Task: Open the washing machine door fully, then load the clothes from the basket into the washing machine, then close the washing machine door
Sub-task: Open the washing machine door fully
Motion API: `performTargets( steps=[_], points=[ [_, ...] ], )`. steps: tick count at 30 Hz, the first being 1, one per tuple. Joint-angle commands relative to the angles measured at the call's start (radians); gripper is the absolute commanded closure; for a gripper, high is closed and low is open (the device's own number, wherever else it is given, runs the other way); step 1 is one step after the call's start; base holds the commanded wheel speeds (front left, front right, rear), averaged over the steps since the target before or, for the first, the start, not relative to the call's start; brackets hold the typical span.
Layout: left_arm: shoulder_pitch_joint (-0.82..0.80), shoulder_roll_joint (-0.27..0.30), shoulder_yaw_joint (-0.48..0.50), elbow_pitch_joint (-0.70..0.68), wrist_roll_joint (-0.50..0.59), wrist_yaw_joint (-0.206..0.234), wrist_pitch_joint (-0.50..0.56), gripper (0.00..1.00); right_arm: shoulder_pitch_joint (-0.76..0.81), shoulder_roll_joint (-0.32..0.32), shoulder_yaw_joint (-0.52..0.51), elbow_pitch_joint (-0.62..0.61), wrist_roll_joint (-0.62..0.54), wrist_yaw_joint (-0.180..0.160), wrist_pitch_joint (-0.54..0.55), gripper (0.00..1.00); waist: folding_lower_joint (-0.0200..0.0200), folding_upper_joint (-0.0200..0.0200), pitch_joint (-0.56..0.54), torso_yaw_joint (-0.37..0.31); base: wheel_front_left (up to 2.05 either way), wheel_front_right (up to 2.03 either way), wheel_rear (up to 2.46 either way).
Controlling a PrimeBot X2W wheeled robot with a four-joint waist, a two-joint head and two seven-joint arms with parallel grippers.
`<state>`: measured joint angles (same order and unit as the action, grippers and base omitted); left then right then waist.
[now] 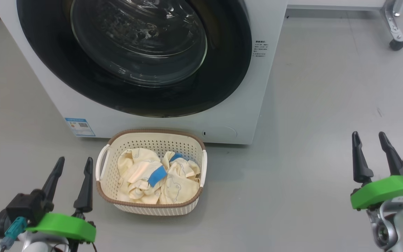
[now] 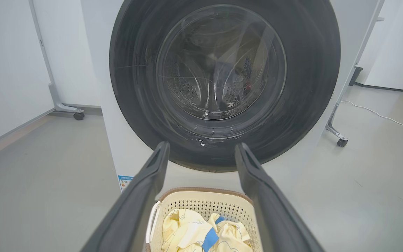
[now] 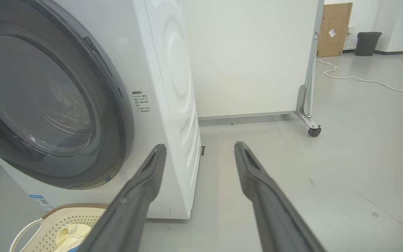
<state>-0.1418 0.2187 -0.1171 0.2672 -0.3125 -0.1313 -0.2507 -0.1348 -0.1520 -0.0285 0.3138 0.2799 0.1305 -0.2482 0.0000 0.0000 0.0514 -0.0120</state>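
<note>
We hold our left gripper [image 1: 75, 160] and right gripper [image 1: 368, 134] empty with fingers spread, flanking the basket [image 1: 152, 209] of yellow clothes [image 1: 157, 176] parked just in front of the washing machine [image 1: 250, 105], probably so either can reach the shut washing machine door [image 1: 138, 42] beyond first.

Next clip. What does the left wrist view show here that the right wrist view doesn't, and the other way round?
Left wrist view: the door head-on, full width, beyond the open left gripper. Right wrist view: the washing machine from its side, a cardboard box, a dark bin, the open right gripper. Shared: door, basket, clothes, blue sticker.
</note>
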Motion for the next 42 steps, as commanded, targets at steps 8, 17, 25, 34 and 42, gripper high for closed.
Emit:
performTargets(
  steps=[8,17,25,34,42],
  points=[
    [-0.039,0.026,0.035,-0.024,-0.010,0.001,-0.011,0.00,-0.044,-0.016,0.025,-0.027,-0.001,0.000,-0.014,0.00,0.0000,0.0000,-0.002,0.006,0.00,0.00,0.00],
    [-0.040,0.025,0.025,-0.027,-0.015,0.001,-0.011,0.00,-0.054,-0.014,0.016,-0.026,0.030,0.000,-0.014,0.58,0.0000,0.0000,0.007,0.010,0.00,0.00,0.00],
    [-0.035,0.013,0.015,-0.030,-0.017,0.001,-0.011,0.00,-0.132,-0.006,0.025,-0.010,0.216,0.000,-0.014,1.00,0.0000,0.0000,0.024,0.009,0.00,0.00,0.00],
    [-0.060,0.004,-0.005,-0.043,-0.021,0.001,-0.011,0.00,-0.293,-0.048,0.095,-0.011,0.604,0.000,-0.014,1.00,0.0000,0.0000,0.079,0.026,0.00,0.00,0.00],
    [-0.107,-0.001,-0.034,-0.047,-0.031,0.001,-0.011,0.00,-0.435,-0.147,0.204,-0.008,0.908,0.000,-0.010,1.00,0.0000,0.0000,0.144,0.071,0.00,0.00,0.00]
  ],
)
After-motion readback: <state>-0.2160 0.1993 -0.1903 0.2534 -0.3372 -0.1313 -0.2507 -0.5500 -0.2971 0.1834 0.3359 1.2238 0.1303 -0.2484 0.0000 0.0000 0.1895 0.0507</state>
